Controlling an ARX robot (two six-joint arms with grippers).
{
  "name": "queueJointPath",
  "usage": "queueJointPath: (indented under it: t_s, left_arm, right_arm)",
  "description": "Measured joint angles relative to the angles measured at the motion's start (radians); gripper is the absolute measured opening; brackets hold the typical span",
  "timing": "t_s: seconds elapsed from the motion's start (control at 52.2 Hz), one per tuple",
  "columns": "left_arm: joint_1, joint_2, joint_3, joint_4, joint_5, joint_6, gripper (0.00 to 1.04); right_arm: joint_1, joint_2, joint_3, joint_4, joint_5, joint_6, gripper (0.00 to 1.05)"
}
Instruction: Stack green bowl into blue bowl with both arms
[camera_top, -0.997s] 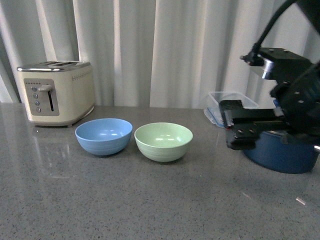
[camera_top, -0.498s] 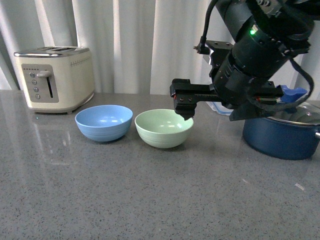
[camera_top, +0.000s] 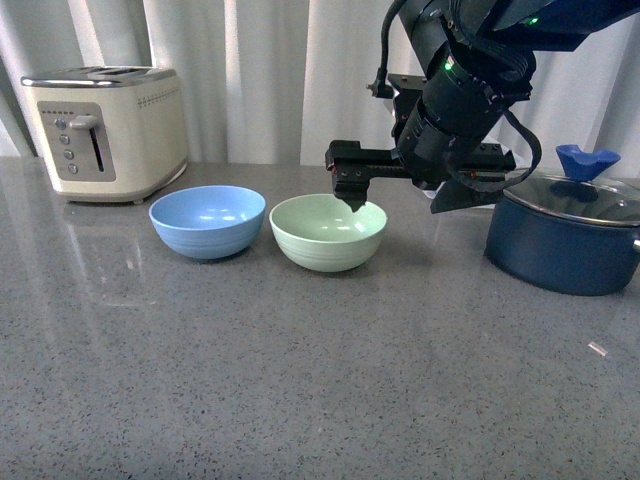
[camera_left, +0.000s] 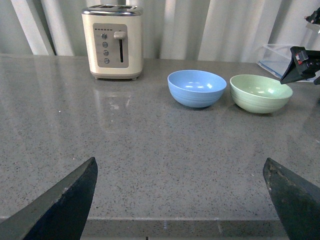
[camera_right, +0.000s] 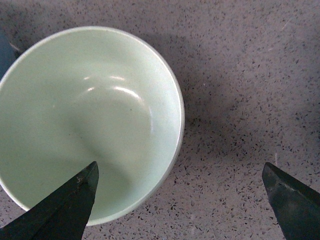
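Grey speckled surface, pale curtain behind: right arm now over the green bowl (camera_top: 328, 232), no grasp made.

Green bowl stands upright at frame centre, just right of the blue bowl (camera_top: 208, 220), rims near but apart; neither bowl has shifted. Earlier the right end effector (camera_top: 352, 192) swung from the right edge of the frame, in front of the dark blue pot (camera_top: 565, 255), to the bowl's right rim. In the right wrist view its jaws are apart, one finger over the bowl's interior, the other over bare surface, so the approach looks unfinished and lowering onto the rim is probably next. The left end effector (camera_left: 180, 200) is apart and empty, well away from both bowls. A toaster (camera_top: 105, 130) stands at upper left.
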Motion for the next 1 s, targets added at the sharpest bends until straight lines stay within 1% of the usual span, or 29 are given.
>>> queueJointPath:
  t_s: [0.326, 0.479, 0.632, 0.671, 0.69, 0.728, 0.786, 0.805, 0.901, 0.92, 0.977, 0.997]
  left_arm:
    - [0.000, 0.000, 0.000, 0.000, 0.000, 0.000, 0.98]
    - [0.000, 0.000, 0.000, 0.000, 0.000, 0.000, 0.98]
    - [0.000, 0.000, 0.000, 0.000, 0.000, 0.000, 0.98]
    - [0.000, 0.000, 0.000, 0.000, 0.000, 0.000, 0.98]
    - [0.000, 0.000, 0.000, 0.000, 0.000, 0.000, 0.98]
    - [0.000, 0.000, 0.000, 0.000, 0.000, 0.000, 0.98]
    - [0.000, 0.000, 0.000, 0.000, 0.000, 0.000, 0.98]
    - [0.000, 0.000, 0.000, 0.000, 0.000, 0.000, 0.98]
    - [0.000, 0.000, 0.000, 0.000, 0.000, 0.000, 0.98]
    - [0.000, 0.000, 0.000, 0.000, 0.000, 0.000, 0.98]
    - [0.000, 0.000, 0.000, 0.000, 0.000, 0.000, 0.98]
    - [0.000, 0.000, 0.000, 0.000, 0.000, 0.000, 0.98]
  right_arm:
    - [0.000, 0.072, 0.061, -0.014, -0.037, -0.010, 0.95]
    - [0.002, 0.124, 0.121, -0.035, -0.040, -0.025, 0.95]
    - [0.002, 0.151, 0.130, -0.035, -0.044, -0.034, 0.95]
    - [0.002, 0.155, 0.130, -0.034, -0.044, -0.034, 0.92]
    - [0.001, 0.158, 0.130, -0.031, -0.045, -0.035, 0.88]
    - [0.001, 0.159, 0.130, -0.028, -0.048, -0.035, 0.85]
    - [0.000, 0.160, 0.128, -0.014, -0.054, -0.036, 0.75]
    - [0.000, 0.160, 0.125, -0.004, -0.056, -0.035, 0.68]
    - [-0.003, 0.158, 0.104, 0.021, -0.067, -0.035, 0.51]
    - [-0.003, 0.156, 0.090, 0.032, -0.072, -0.031, 0.45]
    - [-0.005, 0.154, 0.075, 0.042, -0.077, -0.028, 0.36]
    - [-0.005, 0.154, 0.065, 0.047, -0.075, -0.026, 0.30]
